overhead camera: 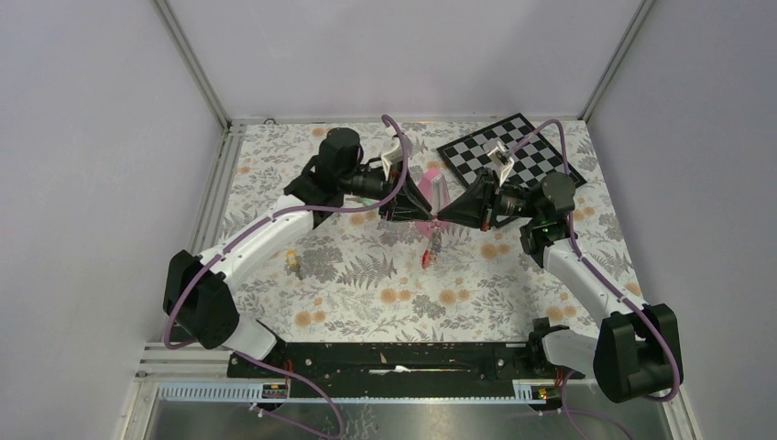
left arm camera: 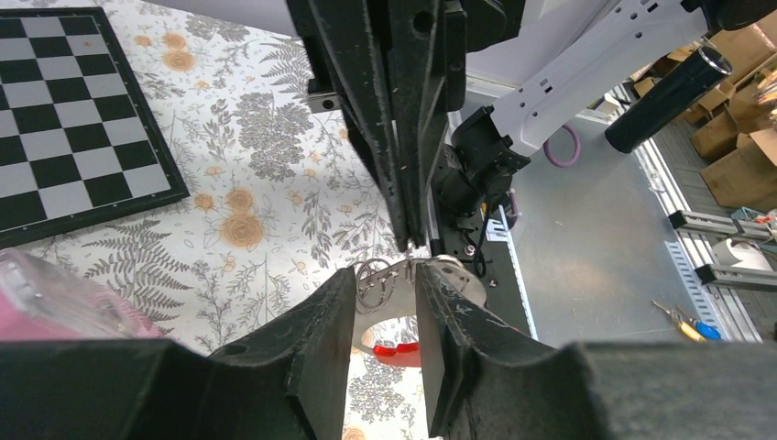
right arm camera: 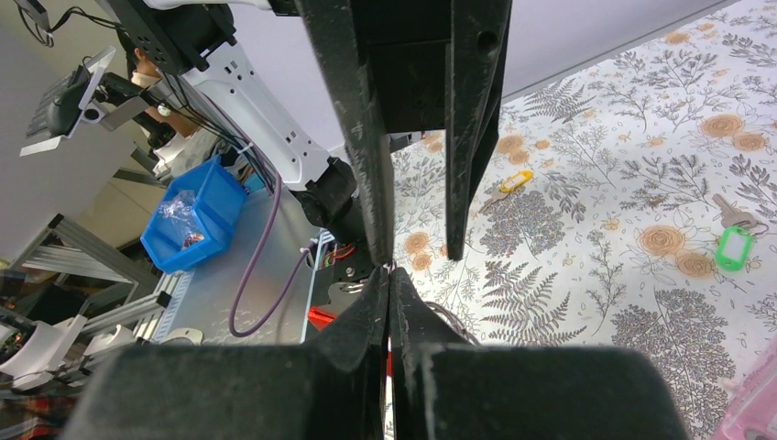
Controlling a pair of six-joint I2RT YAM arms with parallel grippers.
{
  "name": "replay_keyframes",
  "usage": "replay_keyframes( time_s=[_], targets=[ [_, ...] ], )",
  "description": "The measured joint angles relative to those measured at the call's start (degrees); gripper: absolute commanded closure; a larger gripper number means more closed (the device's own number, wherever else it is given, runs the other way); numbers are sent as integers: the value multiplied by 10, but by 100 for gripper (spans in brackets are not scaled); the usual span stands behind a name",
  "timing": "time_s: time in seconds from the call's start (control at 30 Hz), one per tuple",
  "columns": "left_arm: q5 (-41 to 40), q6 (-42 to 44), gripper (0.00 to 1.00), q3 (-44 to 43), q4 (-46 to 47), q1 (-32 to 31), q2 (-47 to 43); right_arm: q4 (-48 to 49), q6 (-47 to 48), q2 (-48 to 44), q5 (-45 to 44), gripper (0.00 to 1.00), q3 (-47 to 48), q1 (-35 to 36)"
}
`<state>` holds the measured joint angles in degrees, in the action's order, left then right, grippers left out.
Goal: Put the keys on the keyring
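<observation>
Left end effector (left arm camera: 385, 275) apart, straddling keyring (left arm camera: 400, 352); right end effector (right arm camera: 389, 272) pinched together opposite, hold unclear. Risked dropping keyring onto worktop (overhead camera: 366, 293) below through weak pinch or mistimed handover.

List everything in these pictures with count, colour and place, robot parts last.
cloth: one, white floral, work surface
keyring: one, grey and red, hanging at the gripper tips
yellow key: one, yellow tag, on the cloth, left side
green key: one, green tag, on the cloth
box: one, pink, behind the grippers
chessboard: one, black and white, far right corner
bin: one, blue, beyond the cloth
left gripper: one, black, open by the keyring
right gripper: one, black, shut on the keyring
</observation>
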<state>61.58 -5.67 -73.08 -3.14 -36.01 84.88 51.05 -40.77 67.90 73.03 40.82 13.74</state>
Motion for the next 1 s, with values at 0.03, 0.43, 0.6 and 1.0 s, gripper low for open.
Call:
replay_keyframes(
  time_s=[0.03, 0.43, 0.6, 1.0],
  targets=[
    [4, -5, 67, 4, 10, 4, 0, 0, 0, 0, 0, 100, -1, 0],
    [16, -24, 67, 31, 59, 19, -1, -5, 4, 0, 1, 100, -2, -3],
    [5, 10, 67, 38, 33, 6, -1, -6, 4, 0, 1, 100, -2, -4],
    [-8, 41, 63, 38, -2, -25, 0, -6, 4, 0, 1, 100, -2, -7]
  ],
)
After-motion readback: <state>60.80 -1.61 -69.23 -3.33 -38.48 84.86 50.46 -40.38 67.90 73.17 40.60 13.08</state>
